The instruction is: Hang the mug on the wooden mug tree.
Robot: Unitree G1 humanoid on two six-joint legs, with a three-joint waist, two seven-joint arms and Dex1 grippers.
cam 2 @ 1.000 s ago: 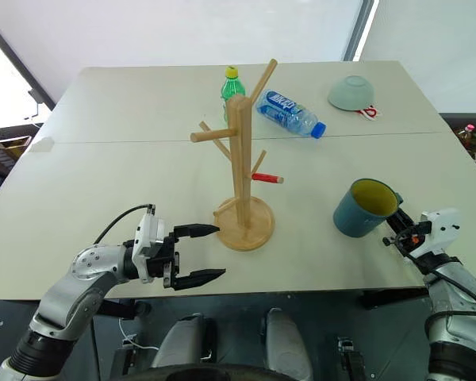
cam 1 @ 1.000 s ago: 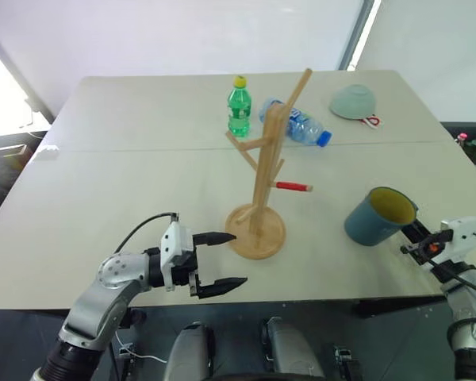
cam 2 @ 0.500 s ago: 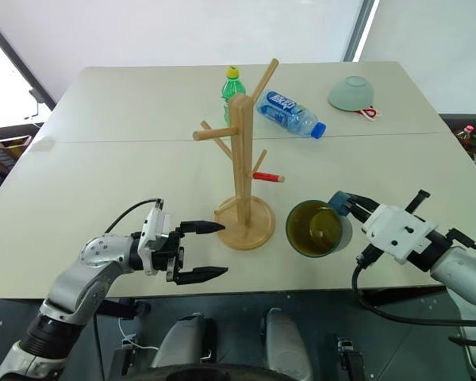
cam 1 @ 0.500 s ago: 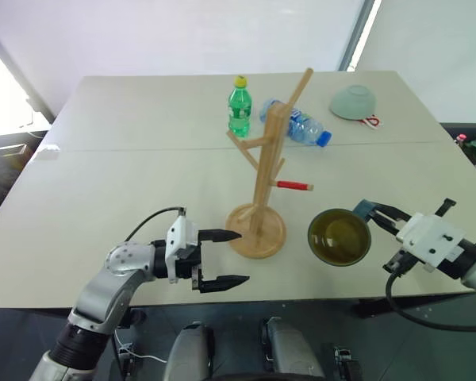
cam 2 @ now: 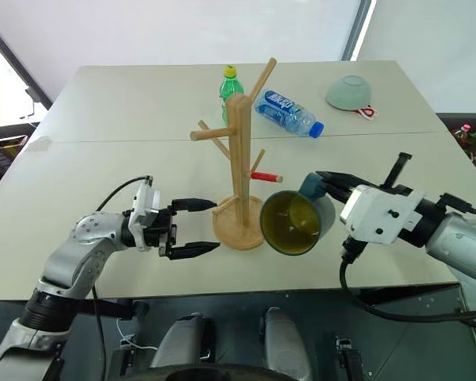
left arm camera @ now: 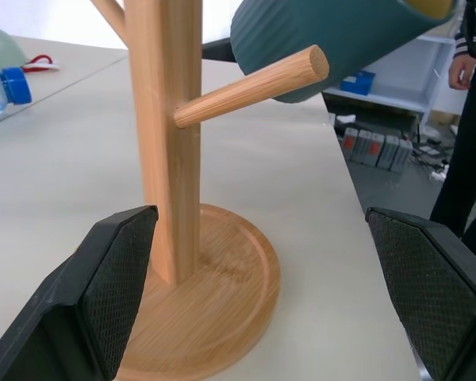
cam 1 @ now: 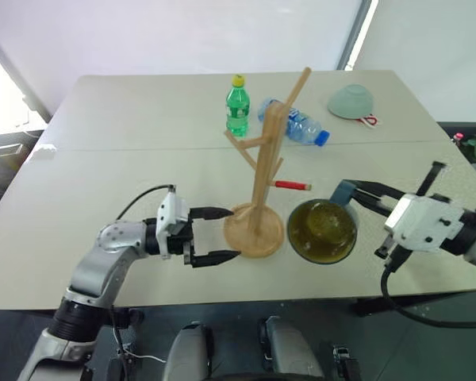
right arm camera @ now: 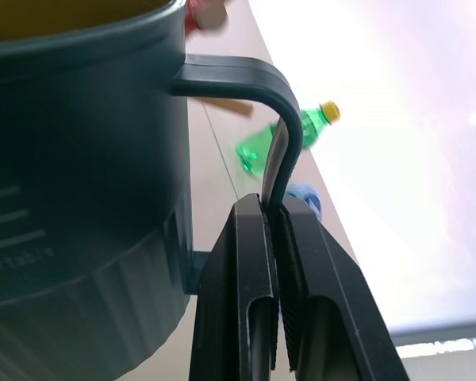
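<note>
Here the right claw (right arm camera: 274, 230) is clenched on the handle of the mug (cam 2: 295, 223), its two black fingers pinching the blue loop so that the mug hangs out sideways, clear of the counter (cam 2: 103, 111), with its yellow-green mouth tipped toward the near edge. Gripping by the outer bar of the handle leaves part of the loop free, which seems to be the point: a peg has to pass through that opening. The mug sits just beside the wooden mug tree (cam 2: 239, 159), on its right, at about the height of the low red-tipped peg (cam 2: 266, 177) and above the round base. In the left wrist view its ribbed body shows behind the end of a plain peg.

The left claw (cam 2: 192, 228) is released, its fingers spread wide on either side of the tree's base (cam 1: 254, 230) without touching it. I judge it is placed there to steady the post when the mug's weight comes onto a branch, since the tall stand could tip.

Toward the far edge stand a green bottle (cam 2: 231, 82) and, lying down, a clear water bottle (cam 2: 286, 112); a pale bowl (cam 2: 351, 93) sits upside down near the far right corner. All are well apart from the work. The handle is not yet over any peg.
</note>
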